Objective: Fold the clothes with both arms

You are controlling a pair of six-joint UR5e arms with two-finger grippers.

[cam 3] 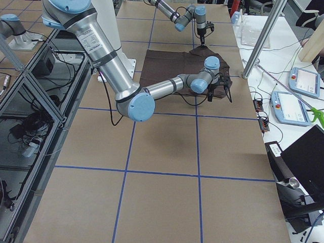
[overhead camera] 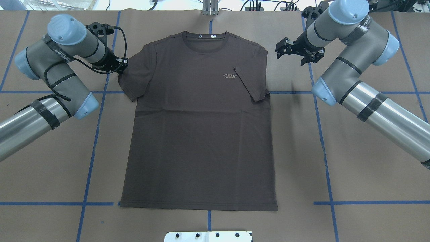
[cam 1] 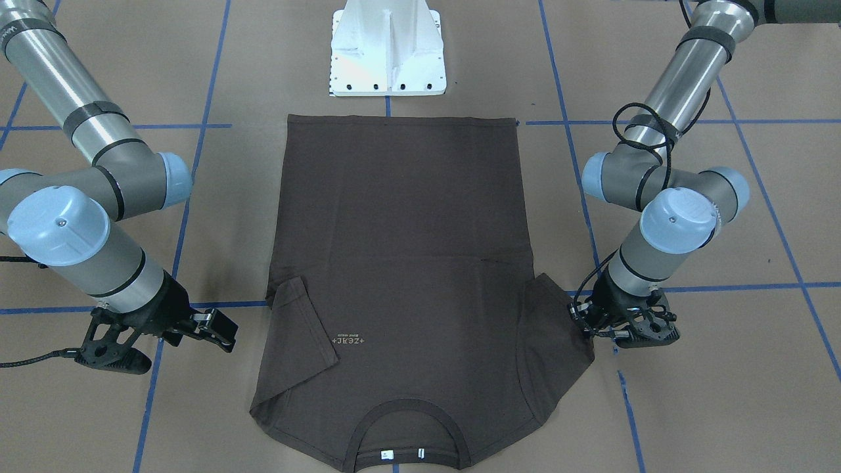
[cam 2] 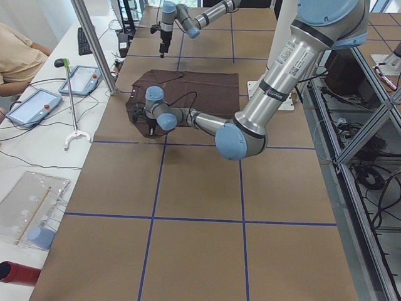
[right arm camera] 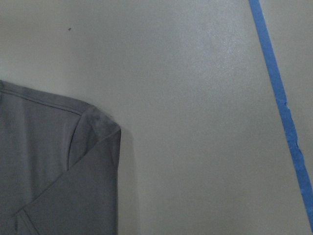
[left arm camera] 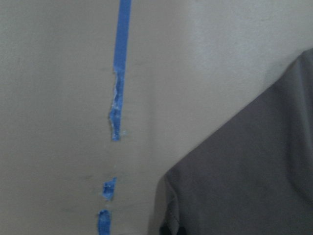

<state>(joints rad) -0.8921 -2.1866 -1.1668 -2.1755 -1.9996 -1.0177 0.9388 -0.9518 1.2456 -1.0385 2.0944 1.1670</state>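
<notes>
The dark brown T-shirt (overhead camera: 198, 134) lies flat and face up, its collar at the far edge. Its sleeve on my right side (overhead camera: 250, 85) is folded inward over the chest, next to the pale lettering. My right gripper (overhead camera: 281, 49) hangs open and empty above the table, just outside that shoulder; the right wrist view shows the folded shoulder corner (right arm camera: 93, 132). My left gripper (overhead camera: 123, 64) is low at the hem of the other sleeve (overhead camera: 132, 79), which lies spread out. It looks shut on that hem; a dark tip shows on the cloth (left arm camera: 234, 176) at the bottom of the left wrist view.
Brown paper with blue tape lines (overhead camera: 97, 134) covers the table. The white pedestal base (cam 1: 387, 49) stands just past the shirt's bottom hem. Tablets and tools lie on a side table (cam 2: 37, 106), where a person sits.
</notes>
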